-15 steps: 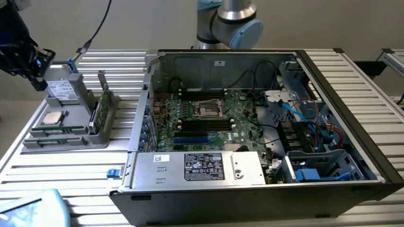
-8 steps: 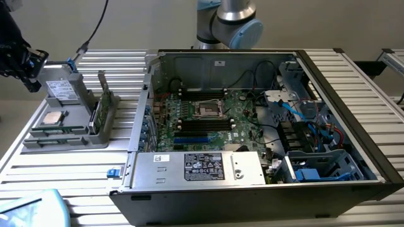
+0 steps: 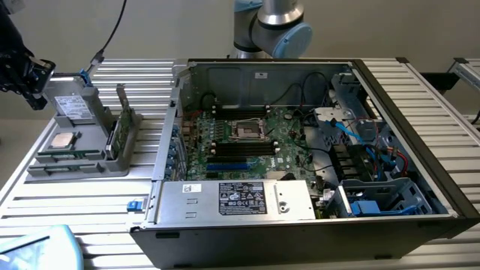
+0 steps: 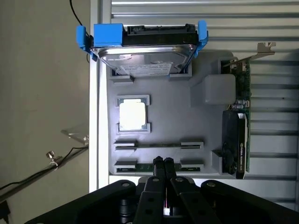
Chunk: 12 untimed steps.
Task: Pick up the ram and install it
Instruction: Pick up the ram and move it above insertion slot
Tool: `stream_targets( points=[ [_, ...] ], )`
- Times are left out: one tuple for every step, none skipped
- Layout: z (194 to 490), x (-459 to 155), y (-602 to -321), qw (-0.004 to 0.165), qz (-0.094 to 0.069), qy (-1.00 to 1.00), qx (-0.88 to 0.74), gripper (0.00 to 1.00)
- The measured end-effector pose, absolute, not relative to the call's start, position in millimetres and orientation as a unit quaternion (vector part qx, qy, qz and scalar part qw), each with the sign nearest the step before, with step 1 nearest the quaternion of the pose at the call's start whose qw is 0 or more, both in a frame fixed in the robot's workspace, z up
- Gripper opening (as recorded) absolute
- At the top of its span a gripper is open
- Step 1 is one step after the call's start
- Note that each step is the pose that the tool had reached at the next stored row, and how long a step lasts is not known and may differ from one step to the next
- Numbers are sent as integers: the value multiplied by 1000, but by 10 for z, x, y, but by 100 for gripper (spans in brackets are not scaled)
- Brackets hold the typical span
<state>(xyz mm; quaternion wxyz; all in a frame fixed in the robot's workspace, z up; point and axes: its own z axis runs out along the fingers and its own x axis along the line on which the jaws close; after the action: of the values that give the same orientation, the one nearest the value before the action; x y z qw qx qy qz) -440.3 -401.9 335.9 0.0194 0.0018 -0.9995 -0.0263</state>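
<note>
While edge-up in the grey tray (image 4: 205,158), ram (image 4: 142,166) thin and green.

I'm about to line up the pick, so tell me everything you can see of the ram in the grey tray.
The ram is a thin green board stick, seen edge-on, so its chips cannot be made out. It sits straight in the grey tray's end slot, the one farthest from the hard drive, with a grey bracket at each end. Only the tray touches it as far as shows. The gripper hangs over its middle, fingers shut, not gripping it.
</note>
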Motion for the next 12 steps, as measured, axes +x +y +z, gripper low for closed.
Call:
stream_targets(
  points=[
    [3359,-4403,-4019,19,-26,-999,2,10],
    [3359,-4403,-4019,19,-26,-999,2,10],
    [3359,-4403,-4019,19,-26,-999,2,10],
    [3359,-4403,-4019,19,-26,-999,2,10],
    [3359,-4403,-4019,19,-26,-999,2,10],
    [3359,-4403,-4019,19,-26,-999,2,10],
    [3359,-4403,-4019,19,-26,-999,2,10],
    [3356,-4402,-4019,19,-26,-999,2,10],
    [3355,-4403,-4019,19,-26,-999,3,10],
    [3355,-4402,-4019,20,-26,-999,11,10],
    [3354,-4402,-4019,20,-26,-999,20,10],
    [3353,-4403,-4019,20,-26,-999,29,10]
  ],
)
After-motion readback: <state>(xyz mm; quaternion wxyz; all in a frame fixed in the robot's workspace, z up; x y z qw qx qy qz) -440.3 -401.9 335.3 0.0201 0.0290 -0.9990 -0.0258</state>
